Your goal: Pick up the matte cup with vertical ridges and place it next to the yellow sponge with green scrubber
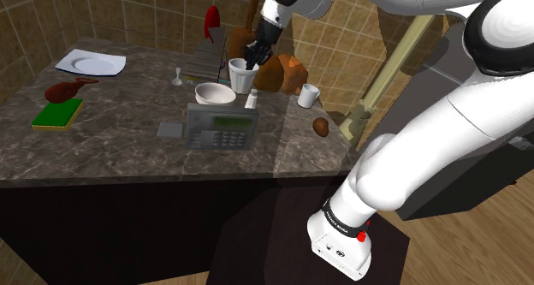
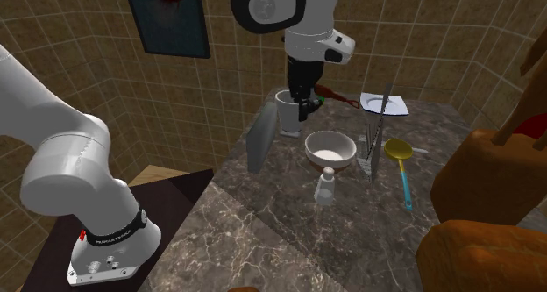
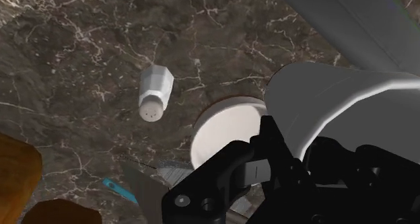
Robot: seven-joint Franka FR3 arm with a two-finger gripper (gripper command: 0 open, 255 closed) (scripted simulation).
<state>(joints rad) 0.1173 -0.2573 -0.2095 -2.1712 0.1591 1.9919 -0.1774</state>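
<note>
At the far side of the counter (image 1: 128, 146), the hand (image 1: 252, 57) is down at the rim of the ridged white cup (image 1: 242, 76), which is held upright in the air near the white bowl (image 1: 214, 93). The hand is clamped on the cup, not just sitting at it, so I'm treating the grasp as confirmed. Cup looks to be off the counter, lifted. Target spot, the yellow sponge with green top (image 1: 57, 115), is well apart from it, over toward the shoulder view's left. Risks as I see them: a grip at the rim on one side could let the cup swing or slip out on the carry; the bowl and the small shaker (image 1: 252, 102) are close enough to get clipped if the cup tilts; a low carry would run across the bowl and the desk phone (image 1: 221, 127); at the drop, the reddish-brown thing (image 1: 70, 89) lies just beside the sponge, so there's little room on that side. Also a plain white mug (image 1: 309, 95) nearby, not the one I want
</note>
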